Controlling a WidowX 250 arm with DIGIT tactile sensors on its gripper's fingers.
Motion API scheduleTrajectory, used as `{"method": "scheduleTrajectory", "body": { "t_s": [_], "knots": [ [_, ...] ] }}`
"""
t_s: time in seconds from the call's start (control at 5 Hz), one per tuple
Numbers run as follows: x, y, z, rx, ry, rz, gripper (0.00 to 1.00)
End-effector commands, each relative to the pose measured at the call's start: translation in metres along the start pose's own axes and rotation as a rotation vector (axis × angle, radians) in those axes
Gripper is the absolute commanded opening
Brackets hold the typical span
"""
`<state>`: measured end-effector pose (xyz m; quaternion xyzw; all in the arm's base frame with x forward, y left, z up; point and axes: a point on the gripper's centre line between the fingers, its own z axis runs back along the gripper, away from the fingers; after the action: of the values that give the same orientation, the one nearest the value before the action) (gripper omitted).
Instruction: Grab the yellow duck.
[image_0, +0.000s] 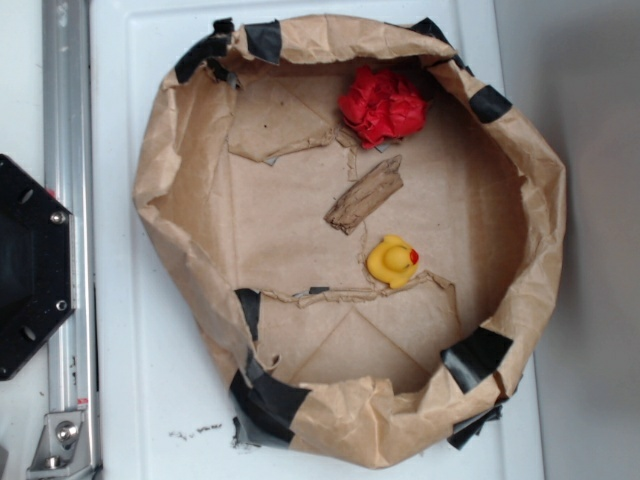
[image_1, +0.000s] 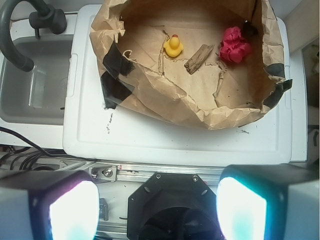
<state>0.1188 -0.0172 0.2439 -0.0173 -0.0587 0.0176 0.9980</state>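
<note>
The yellow duck (image_0: 393, 261) (image_1: 173, 46) with a red beak sits on the floor of a brown paper basin (image_0: 160, 190) (image_1: 165, 95), right of centre in the exterior view. In the wrist view my gripper (image_1: 157, 207) is open, its two fingers wide apart at the bottom of the frame with nothing between them. It hovers high over the robot's black base (image_1: 167, 207), far back from the duck. The gripper itself does not show in the exterior view.
A red paper wad (image_0: 383, 106) (image_1: 235, 45) and a folded scrap of brown cardboard (image_0: 364, 194) (image_1: 198, 58) lie in the basin. The basin rests on a white lid (image_1: 175, 140). An aluminium rail (image_0: 68, 240) and black base plate (image_0: 25, 265) are at the left. A grey tub (image_1: 35, 85) stands beside the lid.
</note>
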Motion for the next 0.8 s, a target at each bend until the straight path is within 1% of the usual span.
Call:
{"method": "scheduleTrajectory", "body": {
  "t_s": [0.0, 0.2, 0.4, 0.6],
  "knots": [
    [0.0, 0.0, 0.0, 0.0, 0.0, 0.0, 1.0],
    [0.045, 0.009, -0.008, 0.011, -0.027, -0.033, 1.0],
    [0.079, 0.017, -0.021, 0.021, -0.054, -0.079, 1.0],
    [0.106, 0.028, -0.05, 0.044, -0.061, -0.152, 1.0]
  ]
}}
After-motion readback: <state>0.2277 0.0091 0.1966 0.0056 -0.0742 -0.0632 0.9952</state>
